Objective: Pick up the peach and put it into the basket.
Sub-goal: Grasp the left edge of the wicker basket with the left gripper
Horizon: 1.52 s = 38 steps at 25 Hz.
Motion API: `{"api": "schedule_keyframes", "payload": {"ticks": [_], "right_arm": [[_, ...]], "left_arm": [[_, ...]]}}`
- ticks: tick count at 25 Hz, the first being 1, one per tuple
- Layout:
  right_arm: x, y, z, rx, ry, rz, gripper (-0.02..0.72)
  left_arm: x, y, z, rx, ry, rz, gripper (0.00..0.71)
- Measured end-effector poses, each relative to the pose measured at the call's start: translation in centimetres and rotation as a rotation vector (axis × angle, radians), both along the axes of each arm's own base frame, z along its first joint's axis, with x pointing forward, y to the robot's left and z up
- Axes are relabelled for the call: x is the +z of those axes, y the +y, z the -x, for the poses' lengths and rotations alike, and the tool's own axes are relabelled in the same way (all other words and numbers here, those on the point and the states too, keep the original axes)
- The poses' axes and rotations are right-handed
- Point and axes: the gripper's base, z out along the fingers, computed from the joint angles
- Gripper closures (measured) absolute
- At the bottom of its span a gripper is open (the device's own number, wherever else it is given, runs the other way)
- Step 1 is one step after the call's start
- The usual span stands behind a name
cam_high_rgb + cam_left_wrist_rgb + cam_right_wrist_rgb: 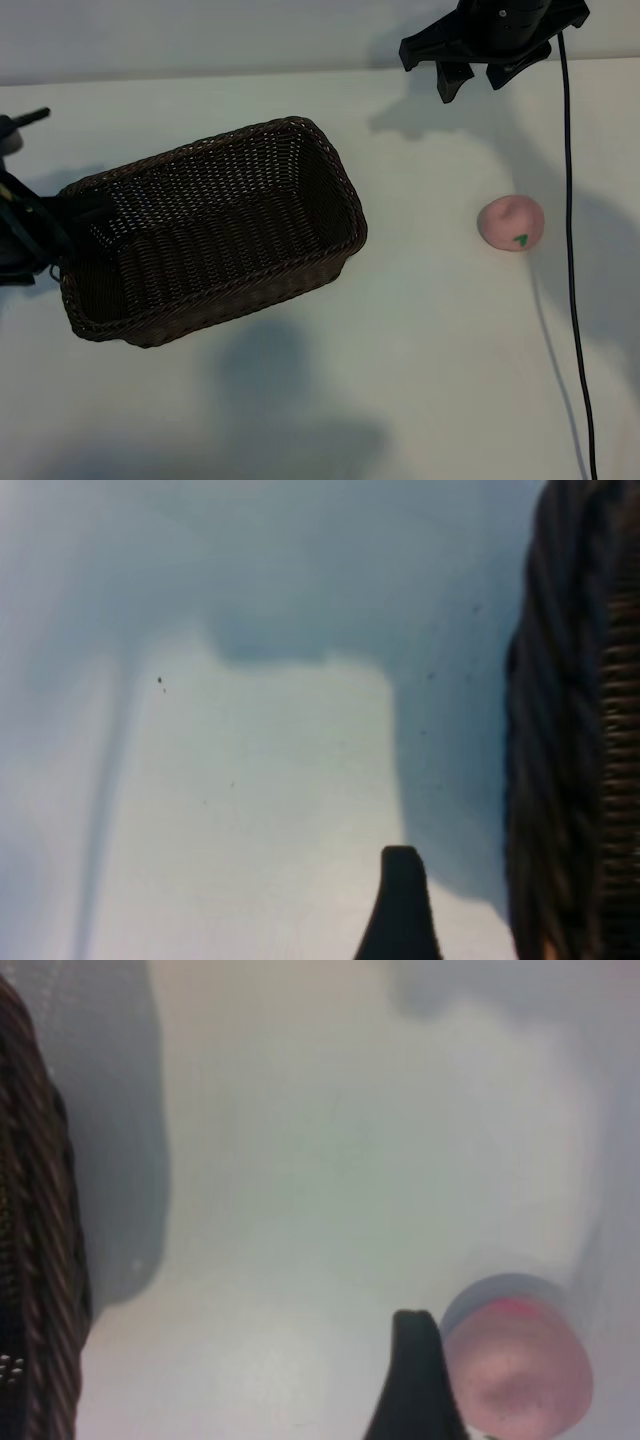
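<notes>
The pale-pink peach (pixel 512 222) lies on the white table, well to the right of the basket. The dark-brown wicker basket (pixel 215 235) stands left of centre, tilted, with nothing inside. My right gripper (pixel 476 85) hangs open and holds nothing, at the back of the table, behind the peach and slightly left of it. In the right wrist view one black finger (pixel 415 1385) shows just beside the peach (pixel 520 1370). My left gripper (pixel 70 215) is open at the basket's left end. One of its fingers (pixel 400 910) stands clear of the braided rim (pixel 560 780); the other is hidden.
A black cable (pixel 572 250) runs from the right arm down the table's right side, close past the peach. The basket's wall (pixel 35 1260) also shows at the edge of the right wrist view. Bare white table (pixel 420 350) lies between basket and peach.
</notes>
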Motion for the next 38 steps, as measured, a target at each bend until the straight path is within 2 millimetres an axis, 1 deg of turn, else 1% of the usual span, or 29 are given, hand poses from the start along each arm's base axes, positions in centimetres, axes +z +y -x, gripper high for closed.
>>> {"api": "schedule_keyframes", "payload": {"ticks": [4, 15, 17, 20, 22, 23, 25, 27, 30, 31, 32, 38], "right_arm": [[0.0, 0.0, 0.0, 0.0, 0.0, 0.0, 0.191], [0.0, 0.0, 0.0, 0.002, 0.0, 0.001, 0.191], [0.0, 0.0, 0.0, 0.004, -0.001, 0.001, 0.191], [0.0, 0.0, 0.0, 0.004, -0.001, 0.001, 0.191], [0.0, 0.0, 0.0, 0.004, -0.001, 0.001, 0.191], [0.0, 0.0, 0.0, 0.004, -0.001, 0.001, 0.191], [0.0, 0.0, 0.0, 0.004, -0.001, 0.001, 0.191], [0.0, 0.0, 0.0, 0.004, -0.001, 0.001, 0.191], [0.0, 0.0, 0.0, 0.004, -0.001, 0.001, 0.191], [0.0, 0.0, 0.0, 0.004, -0.001, 0.001, 0.191], [0.0, 0.0, 0.0, 0.004, -0.001, 0.001, 0.191], [0.0, 0.0, 0.0, 0.004, -0.001, 0.001, 0.191]], "left_arm": [[-1.7, -0.2, -0.7, 0.005, 0.036, 0.008, 0.163], [-4.9, -0.7, -2.1, 0.001, 0.07, 0.041, 0.164], [-5.3, -0.7, -2.2, 0.0, 0.082, 0.039, 0.164], [-5.4, -0.7, -2.2, 0.0, 0.079, 0.04, 0.165], [-5.4, -0.7, -2.2, 0.0, 0.078, 0.041, 0.178], [-5.4, -0.7, -2.2, 0.0, 0.077, 0.041, 0.197], [-5.4, -0.7, -2.2, 0.002, 0.077, 0.042, 0.264], [-5.4, -0.7, -2.2, 0.001, 0.078, 0.042, 0.349], [-5.4, -0.7, -2.3, 0.003, 0.076, 0.044, 0.502], [-5.4, -0.7, -2.3, 0.003, 0.076, 0.045, 0.537], [-5.4, -0.7, -2.3, 0.004, 0.076, 0.047, 0.547], [-5.3, -0.8, -2.3, -0.003, 0.073, 0.049, 0.547]]}}
